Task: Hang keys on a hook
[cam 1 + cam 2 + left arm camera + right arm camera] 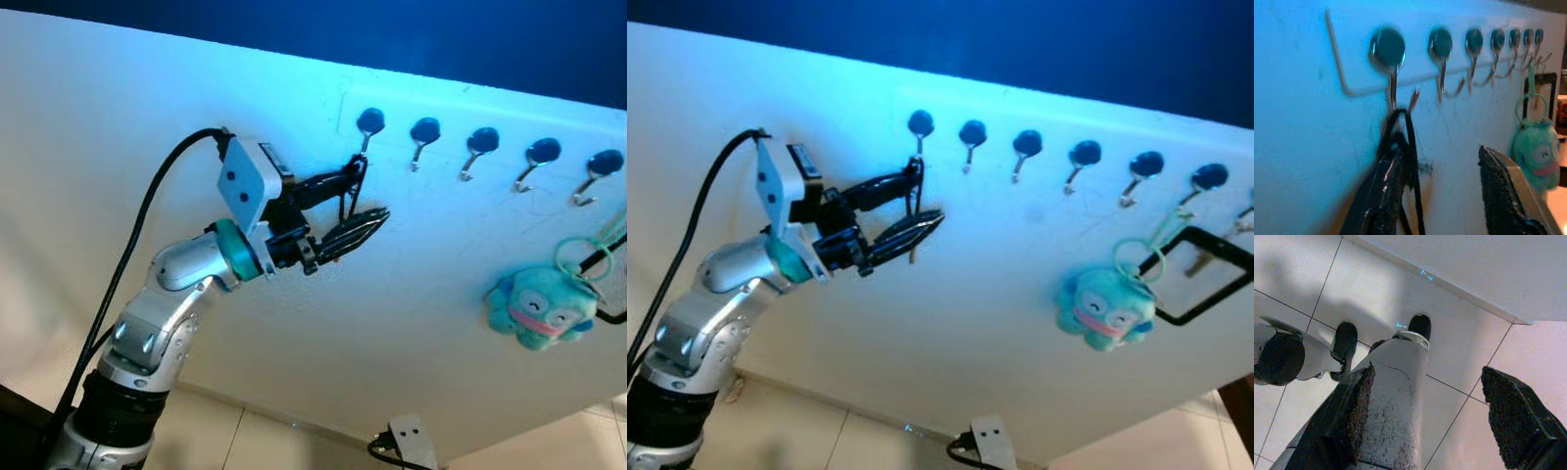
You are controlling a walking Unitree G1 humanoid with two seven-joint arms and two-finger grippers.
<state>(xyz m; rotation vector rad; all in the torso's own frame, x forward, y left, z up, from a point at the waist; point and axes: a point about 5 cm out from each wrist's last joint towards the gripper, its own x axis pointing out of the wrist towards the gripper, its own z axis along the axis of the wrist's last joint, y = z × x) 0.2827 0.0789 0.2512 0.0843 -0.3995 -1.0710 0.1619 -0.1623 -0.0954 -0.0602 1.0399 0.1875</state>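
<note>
The left tool [361, 200] stood with fingers spread at the wall, by the first hook [1391, 73] of the rail. A thin black key loop [1409, 147] hung from that hook, draped against one finger [1386, 191]. The right tool [1430, 416] hung open above the floor tiles [1298, 279].

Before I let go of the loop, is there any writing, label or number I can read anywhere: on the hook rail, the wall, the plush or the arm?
None readable.
Hook rail, wall and teal plush: no text.
Left gripper, at the first hook: unmarked.
Wall socket: too small to tell.
</note>
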